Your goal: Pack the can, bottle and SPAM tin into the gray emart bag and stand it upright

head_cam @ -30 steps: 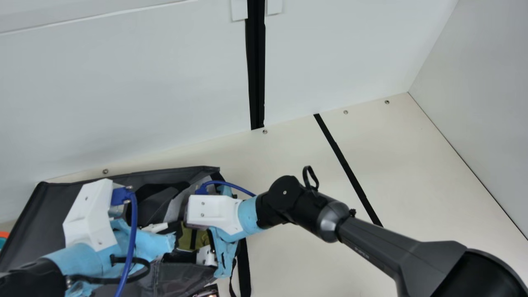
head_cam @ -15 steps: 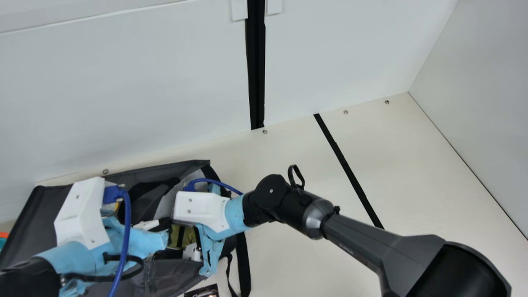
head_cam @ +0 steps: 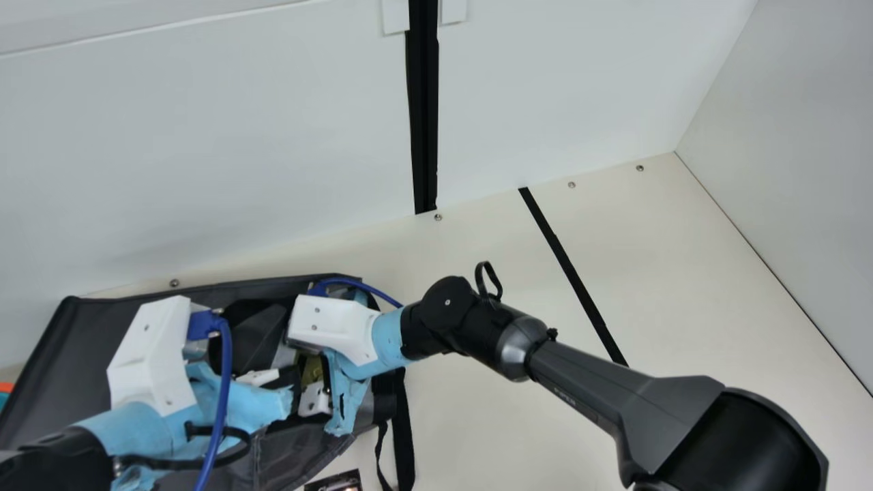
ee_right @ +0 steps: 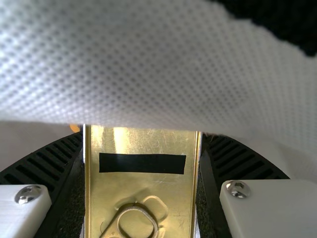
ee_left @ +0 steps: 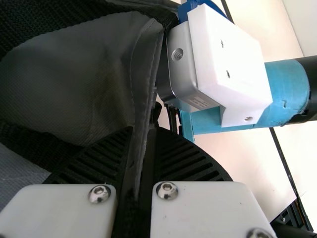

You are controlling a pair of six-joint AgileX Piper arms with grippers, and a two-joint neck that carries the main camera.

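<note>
In the main view, my left gripper (head_cam: 256, 404) is at the gray emart bag (head_cam: 82, 348), which lies at the lower left. The left wrist view has the left gripper (ee_left: 141, 136) shut on a dark edge of the bag (ee_left: 94, 74). To its right in the main view, my right gripper (head_cam: 349, 389) is in the bag's mouth, beside the gold SPAM tin (head_cam: 312, 368). From the right wrist, the right gripper (ee_right: 142, 148) grips the tin (ee_right: 141, 191) between both fingers, pull ring facing the camera; pale dotted bag lining (ee_right: 124, 64) hangs over its far end.
A dark printed item (head_cam: 337, 481) lies at the main view's bottom edge, near a black strap (head_cam: 404, 436). An orange and teal object (head_cam: 4, 394) shows at the far left. White walls stand behind the table (head_cam: 477, 423); bare tabletop extends to the right.
Over the last second the right gripper has moved left and slightly toward the wall. The left gripper went a little left, then back right, and the bag's upper edge shifted with it.
</note>
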